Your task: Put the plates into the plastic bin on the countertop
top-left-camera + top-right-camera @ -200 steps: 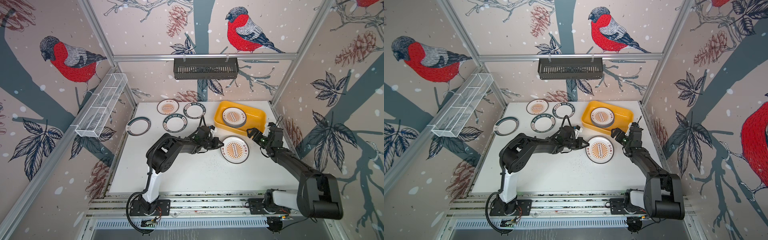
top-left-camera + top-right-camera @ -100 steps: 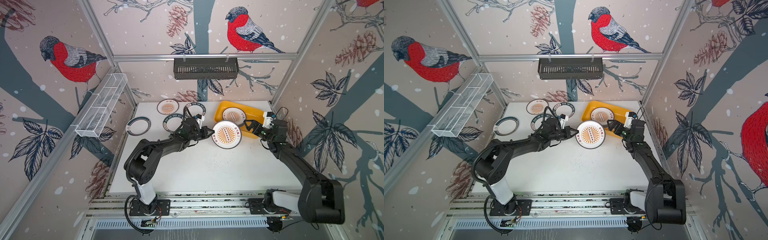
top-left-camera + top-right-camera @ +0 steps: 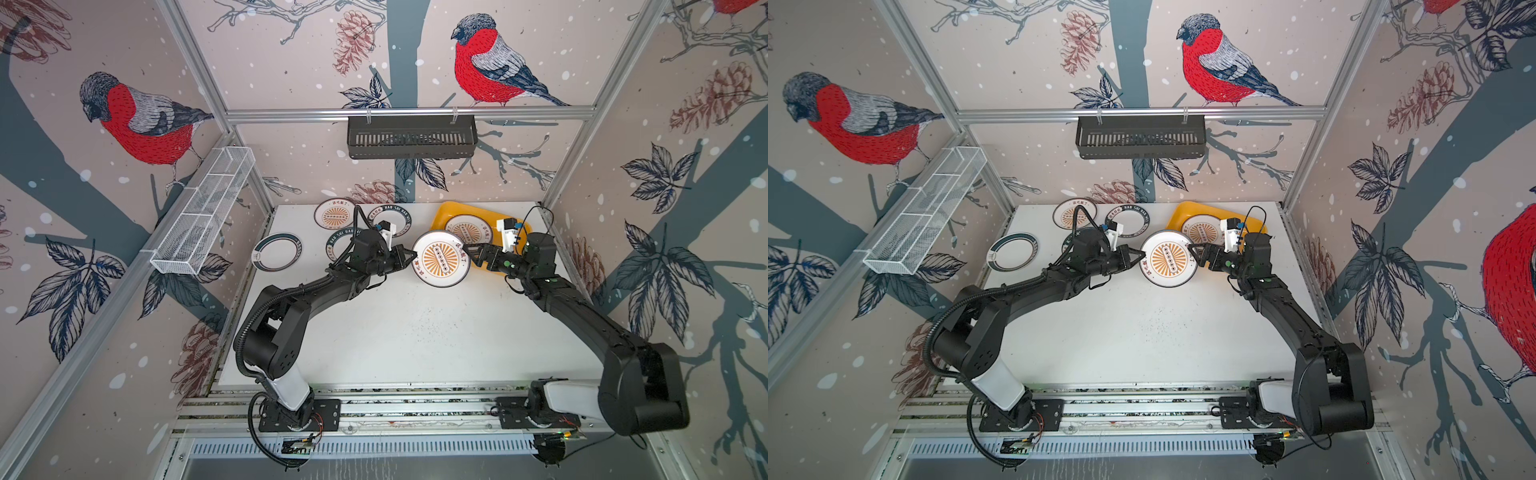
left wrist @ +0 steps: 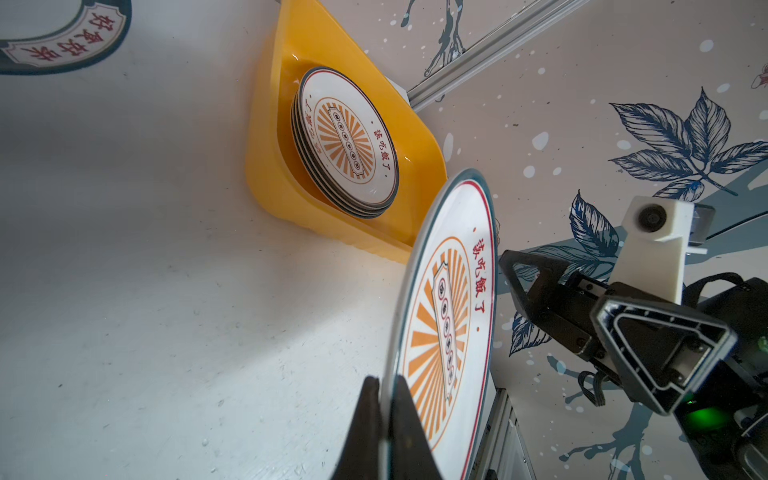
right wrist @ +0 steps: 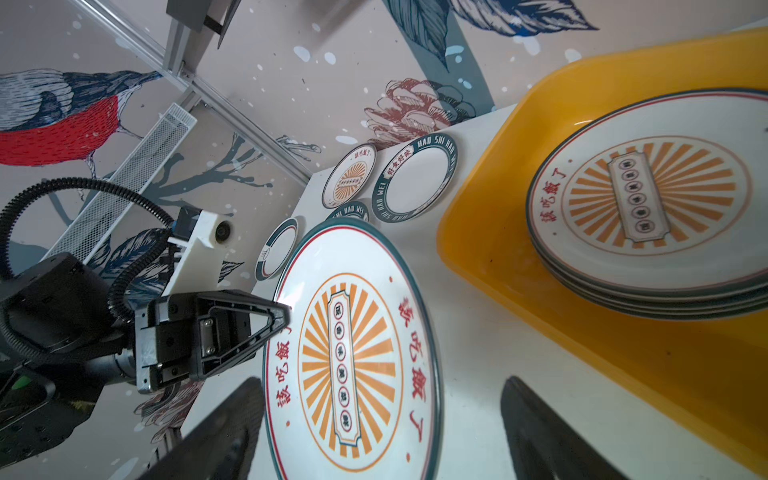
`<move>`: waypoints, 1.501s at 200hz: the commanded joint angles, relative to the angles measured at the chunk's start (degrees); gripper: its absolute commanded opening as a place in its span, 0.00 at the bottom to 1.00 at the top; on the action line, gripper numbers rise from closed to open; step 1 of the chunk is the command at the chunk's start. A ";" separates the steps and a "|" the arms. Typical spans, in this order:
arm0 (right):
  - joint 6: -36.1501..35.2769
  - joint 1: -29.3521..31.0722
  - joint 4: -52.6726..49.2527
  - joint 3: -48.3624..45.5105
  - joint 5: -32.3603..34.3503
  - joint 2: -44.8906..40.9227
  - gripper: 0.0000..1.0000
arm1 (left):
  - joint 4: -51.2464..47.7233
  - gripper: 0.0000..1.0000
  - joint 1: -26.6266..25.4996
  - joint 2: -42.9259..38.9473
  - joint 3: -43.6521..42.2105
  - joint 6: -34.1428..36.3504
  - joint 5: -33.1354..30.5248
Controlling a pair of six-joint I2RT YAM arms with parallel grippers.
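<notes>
Orange-rayed and rimmed in dark green, a white plate (image 3: 441, 258) hangs face up above the counter (image 3: 415, 332) between two robot arms, right of centre in both top views. The left tool (image 3: 410, 258) is clamped on the plate's left edge, its fingers (image 4: 399, 428) pinching only a thin margin of rim in the left wrist view. The right tool (image 3: 471, 253) stands wide, its fingers (image 5: 224, 432) either side of the opposite edge and, by the right wrist view, not gripping. Just behind, at the upper right of the counter, the yellow plastic bin (image 3: 445, 209) already carries a stack of like plates (image 3: 473, 230). At the upper left, a sunburst plate (image 3: 334, 214), two lettered plates (image 3: 395, 214) and a dark-banded plate (image 3: 276, 251) wait flat. This looks like a hand-over. To do it well, the right tool should reach well in over the rim and close firmly before the left lets go, since a glazed edge in so narrow a pinch could slip or swing. Then the plate should travel level, clear the bin's near wall, and be set squarely on the stack rather than dropped.
</notes>
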 commanded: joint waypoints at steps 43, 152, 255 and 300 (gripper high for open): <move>0.65 1.66 1.85 0.35 -2.20 2.76 0.72 | 5.79 0.00 1.15 -0.95 0.05 -1.25 1.61; 2.30 2.38 1.92 0.97 -1.32 5.91 0.31 | 8.78 0.00 2.07 -2.21 -2.37 -2.15 2.92; 7.24 2.21 1.14 2.46 -0.27 8.78 0.03 | 7.45 0.45 2.63 -6.48 -3.98 -0.35 0.79; 10.51 0.98 2.93 2.88 0.82 9.28 0.02 | 3.70 0.68 2.64 -12.76 -6.95 3.12 -4.61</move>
